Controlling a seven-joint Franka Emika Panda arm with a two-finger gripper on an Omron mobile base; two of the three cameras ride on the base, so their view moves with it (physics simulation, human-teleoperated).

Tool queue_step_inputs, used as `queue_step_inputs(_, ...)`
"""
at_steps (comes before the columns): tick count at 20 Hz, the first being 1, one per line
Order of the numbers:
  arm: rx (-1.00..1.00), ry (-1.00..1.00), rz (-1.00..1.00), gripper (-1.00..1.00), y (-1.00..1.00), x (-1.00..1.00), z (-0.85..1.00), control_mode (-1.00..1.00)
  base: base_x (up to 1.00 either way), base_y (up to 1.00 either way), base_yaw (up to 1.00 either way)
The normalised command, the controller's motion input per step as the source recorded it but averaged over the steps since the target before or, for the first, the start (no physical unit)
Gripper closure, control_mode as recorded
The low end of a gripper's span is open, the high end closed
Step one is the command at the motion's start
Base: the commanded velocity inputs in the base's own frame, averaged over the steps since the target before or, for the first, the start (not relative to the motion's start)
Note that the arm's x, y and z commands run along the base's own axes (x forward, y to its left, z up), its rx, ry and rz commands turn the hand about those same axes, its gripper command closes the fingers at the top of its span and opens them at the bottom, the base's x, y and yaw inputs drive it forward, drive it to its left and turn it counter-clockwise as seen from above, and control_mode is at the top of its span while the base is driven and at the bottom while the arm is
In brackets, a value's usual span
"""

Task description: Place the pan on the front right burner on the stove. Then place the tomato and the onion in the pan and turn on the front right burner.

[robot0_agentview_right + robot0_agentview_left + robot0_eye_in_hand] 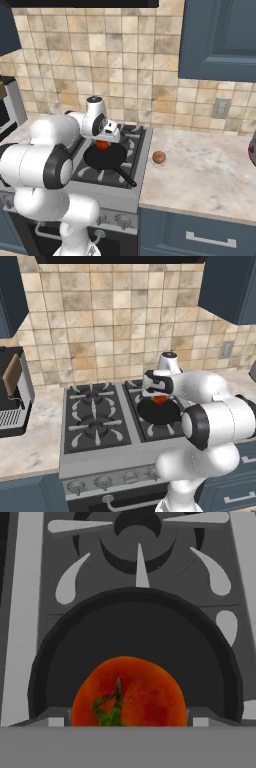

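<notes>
Stove (95,456) is seen centre-frame in left base view, silver-grey w/ four black grated burners and a knob row along the front edge. Marble counter (210,170) is set at 3 o'clock of it in right base view; a coffee machine (12,391) is seen at 9 o'clock of the stove in left base view.

Pan (102,157) is seated on the front right burner (95,172), handle pointed toward 5 o'clock in right base view, its end reaching the stove's front right corner. In hand view the pan (140,637) rim is seen as a dark arc, w/ another burner at 12 o'clock of it.

Gripper (103,141) is held over the pan, wrist hidden partly by the arm. Fingers are seen apart, w/ the tomato (129,692) between them; whether pads are pressing on it can't be told. Tomato (102,145) is at the pan's 12 o'clock side, low over or on the pan floor, unclear which. Stem is turned toward the hand cam.

Onion (159,157) is left on the counter, just beside the stove's right edge, at 3 o'clock of the pan, apart from it.
</notes>
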Motion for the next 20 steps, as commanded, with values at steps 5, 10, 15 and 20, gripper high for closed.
queue_step_inputs(5, 0.01, 0.0, 0.0, 1.0, -0.11, 0.0, -0.31, -1.0, 0.0, 0.0, 0.0)
queue_step_inputs(10, 0.01, 0.0, 0.0, 1.0, -0.11, 0.0, -0.32, -1.0, 0.0, 0.0, 0.0)
queue_step_inputs(15, 0.01, 0.0, 0.0, 1.0, 0.0, 0.0, -0.23, -1.0, 0.0, 0.0, 0.0)
queue_step_inputs(20, 0.0, 0.0, 0.0, 1.0, 0.0, 0.0, -0.09, -1.0, 0.0, 0.0, 0.0)
